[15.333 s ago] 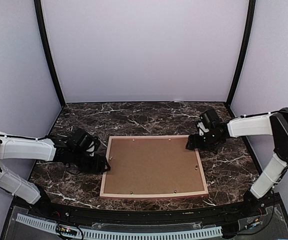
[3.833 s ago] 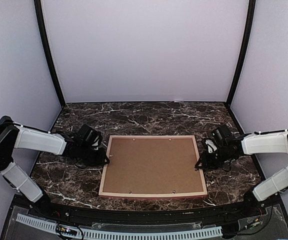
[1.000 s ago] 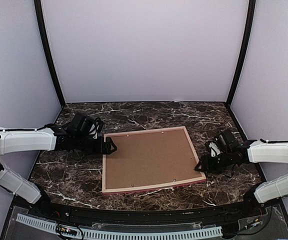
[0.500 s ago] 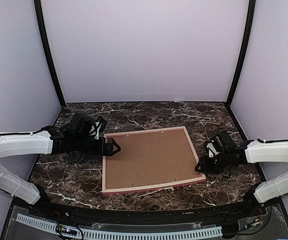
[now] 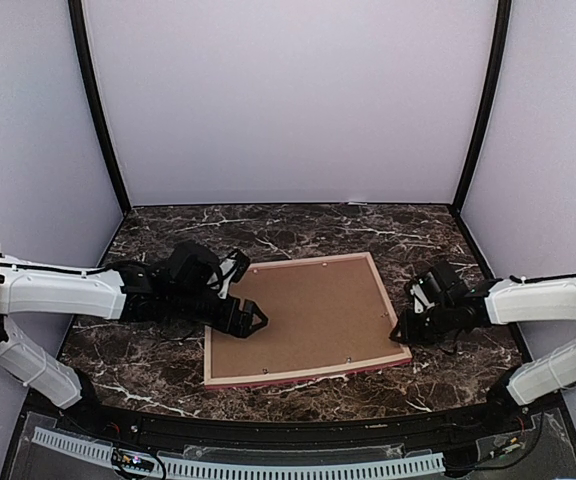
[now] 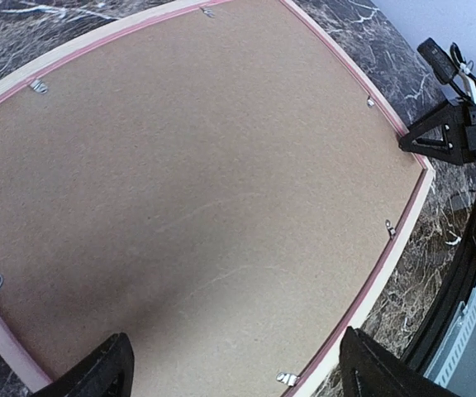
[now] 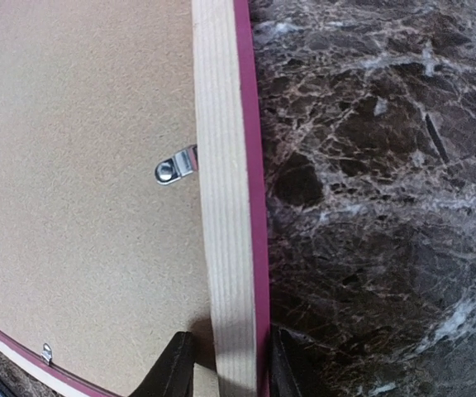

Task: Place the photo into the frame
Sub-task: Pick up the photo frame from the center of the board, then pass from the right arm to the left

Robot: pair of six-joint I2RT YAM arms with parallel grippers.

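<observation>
**Frame face-down, right gripper on its rail**

The frame (image 5: 308,371) lies back-up at the centre of the marble table (image 5: 148,370), skewed, its far rail tipped toward 1 o'clock. A brown backing board (image 5: 318,310) fills it, held by small metal clips (image 7: 176,168) around the edge. The left gripper (image 5: 253,323) hovers over the board's 9 o'clock side, fingers spread wide, holding nothing. The right gripper (image 5: 401,336) sits at the 3 o'clock rail, near the 4 o'clock corner. Its fingers (image 7: 176,368) straddle the rail and pinch it from both sides.
</observation>
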